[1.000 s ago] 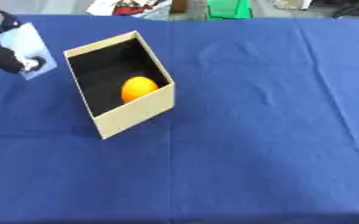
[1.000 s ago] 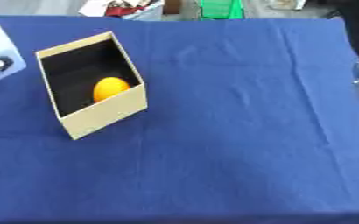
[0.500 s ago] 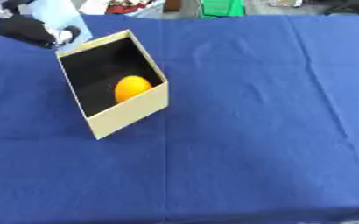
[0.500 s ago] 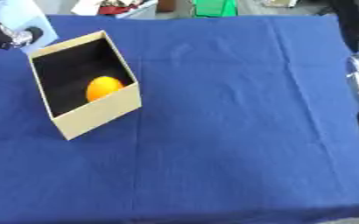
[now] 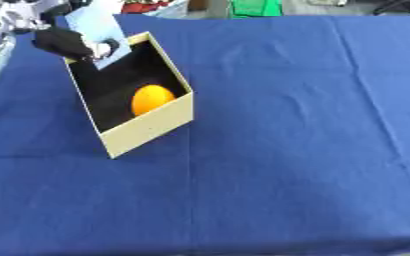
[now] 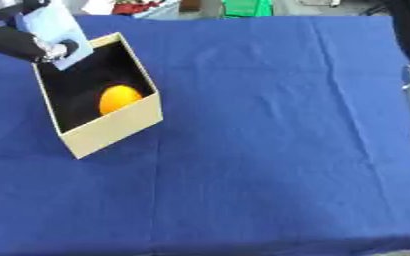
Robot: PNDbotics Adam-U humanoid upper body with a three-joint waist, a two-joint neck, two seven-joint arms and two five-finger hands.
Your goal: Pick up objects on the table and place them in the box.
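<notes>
Blue cloth covers the desk (image 5: 287, 150). Box (image 5: 147, 131) at left, open top, orange ball (image 5: 152, 98) already inside. Left robot hand (image 5: 68, 42) pinches a pale blue block (image 5: 97, 30) above the far rim, probably for dropping in.

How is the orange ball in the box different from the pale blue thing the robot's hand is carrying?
The orange ball is round; the pale blue thing is thick and boxy. The ball lies on the floor of the box, untouched; the blue thing is pinched in the left hand and hangs over the box's far rim, not yet inside. The ball is bright orange, the other light blue. Both look small enough to fit in the box.
</notes>
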